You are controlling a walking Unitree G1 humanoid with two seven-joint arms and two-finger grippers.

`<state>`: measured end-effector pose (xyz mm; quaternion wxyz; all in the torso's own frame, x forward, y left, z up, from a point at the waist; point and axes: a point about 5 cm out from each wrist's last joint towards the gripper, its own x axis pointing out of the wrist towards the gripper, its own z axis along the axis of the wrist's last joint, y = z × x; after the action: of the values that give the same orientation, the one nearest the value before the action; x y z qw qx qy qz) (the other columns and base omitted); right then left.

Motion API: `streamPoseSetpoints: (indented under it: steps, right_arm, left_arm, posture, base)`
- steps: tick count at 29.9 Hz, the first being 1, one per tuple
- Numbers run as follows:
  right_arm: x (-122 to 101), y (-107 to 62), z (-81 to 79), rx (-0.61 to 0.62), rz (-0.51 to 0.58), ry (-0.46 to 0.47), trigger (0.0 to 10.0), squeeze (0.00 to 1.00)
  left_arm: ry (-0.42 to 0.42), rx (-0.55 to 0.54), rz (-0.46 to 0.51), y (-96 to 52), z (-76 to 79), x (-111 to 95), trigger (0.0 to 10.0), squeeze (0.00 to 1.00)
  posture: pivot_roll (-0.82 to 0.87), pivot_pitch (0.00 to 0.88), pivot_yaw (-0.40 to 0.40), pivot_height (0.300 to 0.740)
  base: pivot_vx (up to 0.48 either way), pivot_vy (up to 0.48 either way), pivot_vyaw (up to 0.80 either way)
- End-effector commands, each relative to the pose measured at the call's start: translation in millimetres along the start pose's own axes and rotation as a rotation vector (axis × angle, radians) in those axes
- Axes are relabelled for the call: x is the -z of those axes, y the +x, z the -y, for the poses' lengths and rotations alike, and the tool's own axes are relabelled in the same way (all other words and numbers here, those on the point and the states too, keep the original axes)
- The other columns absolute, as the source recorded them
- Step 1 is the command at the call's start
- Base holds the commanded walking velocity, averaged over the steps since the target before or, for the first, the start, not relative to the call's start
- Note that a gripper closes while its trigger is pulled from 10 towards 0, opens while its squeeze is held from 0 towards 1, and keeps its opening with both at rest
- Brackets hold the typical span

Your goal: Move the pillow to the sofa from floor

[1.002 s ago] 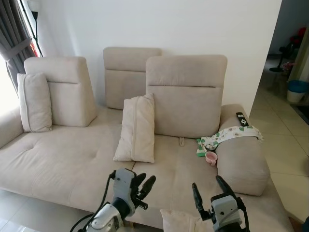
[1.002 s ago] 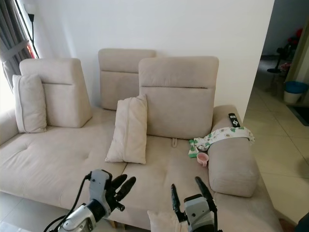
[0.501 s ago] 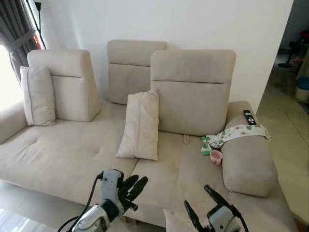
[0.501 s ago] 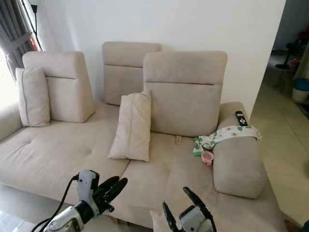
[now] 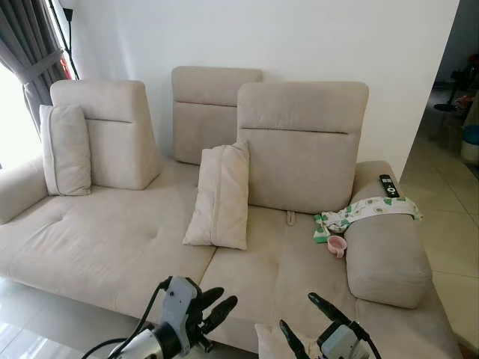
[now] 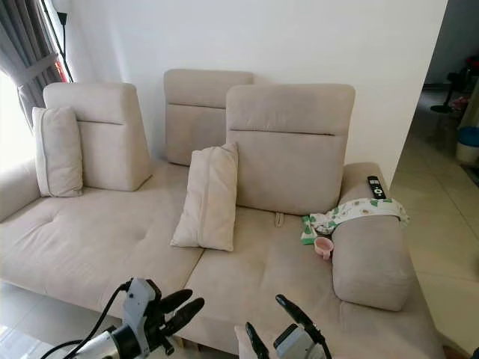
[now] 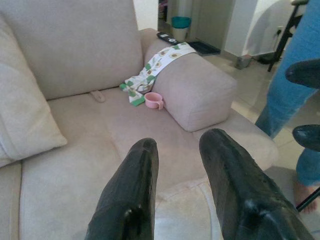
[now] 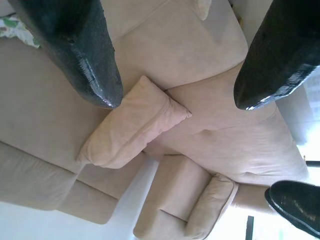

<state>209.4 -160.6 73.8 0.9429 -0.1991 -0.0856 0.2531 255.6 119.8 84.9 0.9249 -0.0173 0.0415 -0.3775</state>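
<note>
Since a second ago the whole head picture is shifting: the camera is moving, so we are not reading that as the sofa [image 5: 112,247] moving. Both tools are sitting lower in the picture than before. The left tool [image 5: 213,310] is hovering off the sofa's front edge, fingers a little apart, holding nothing. The right tool [image 5: 308,325] is beside it, fingers spread wide, also free.

A pale pillow [image 5: 271,342] is lying at the sofa's front edge, just under the right tool, partly cut off by the frame; we are taking this as the task's pillow, though the crop is leaving that unsure. If so, it is still on the floor, and we are judging the move as yet to be done.

Around: an upright cushion [image 5: 218,196] mid-seat, another cushion [image 5: 66,149] at the left end. Near the right armrest [image 5: 385,258]: a patterned cloth [image 5: 370,209], pink cup [image 5: 337,244], remote [image 5: 388,185]. A person's legs [image 7: 290,80] are standing off the right end.
</note>
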Motion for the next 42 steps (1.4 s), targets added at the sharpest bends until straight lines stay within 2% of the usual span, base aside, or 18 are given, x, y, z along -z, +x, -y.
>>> streamPoseSetpoints:
  steps: [1, 7, 8, 14, 25, 31, 42]
  right_arm:
    - [0, -0.4, -2.6, 0.010, 0.001, 0.008, 10.0, 0.00]
    - [-1, -0.8, 3.3, 0.101, 0.012, -0.011, 10.0, 0.00]
    - [0, -1.7, 6.7, 0.166, 0.009, -0.012, 10.0, 0.00]
    - [1, -3.1, 10.1, 0.235, -0.002, -0.013, 10.0, 0.00]
    - [2, -1.8, 9.0, 0.246, 0.002, 0.001, 10.0, 0.00]
    - [3, -1.4, 8.9, 0.246, -0.001, -0.001, 10.0, 0.00]
    - [5, -1.6, 8.9, 0.248, -0.003, -0.002, 10.0, 0.00]
  left_arm:
    - [0.011, -0.003, -0.003, -1.1, 2.0, 0, 10.0, 0.00]
    - [-0.065, -0.056, 0.020, 2.9, 1.7, 1, 10.0, 0.00]
    - [-0.099, -0.077, 0.032, 5.1, 2.1, 0, 10.0, 0.00]
    - [-0.129, -0.099, 0.036, 5.9, 2.3, 1, 10.0, 0.00]
    - [-0.155, -0.113, 0.035, 8.3, 3.3, 3, 10.0, 0.00]
    - [-0.129, -0.100, 0.021, 9.1, 3.6, 3, 10.0, 0.00]
    - [-0.127, -0.090, 0.017, 10.5, 5.5, 3, 10.0, 0.00]
  posture:
    - [0.05, 0.000, 0.060, 0.740]
    - [0.04, 0.000, 0.060, 0.740]
    - [0.04, 0.000, 0.057, 0.740]
    - [0.04, 0.000, 0.058, 0.740]
    - [0.03, 0.000, 0.058, 0.740]
    - [0.03, 0.000, 0.056, 0.740]
    - [0.03, 0.000, 0.058, 0.740]
  base:
    - [0.000, 0.000, 0.00]
    - [0.000, 0.000, 0.00]
    - [0.000, 0.000, 0.00]
    - [0.000, 0.000, 0.00]
    - [0.000, 0.000, 0.00]
    - [0.000, 0.000, 0.00]
    - [0.000, -0.250, 0.00]
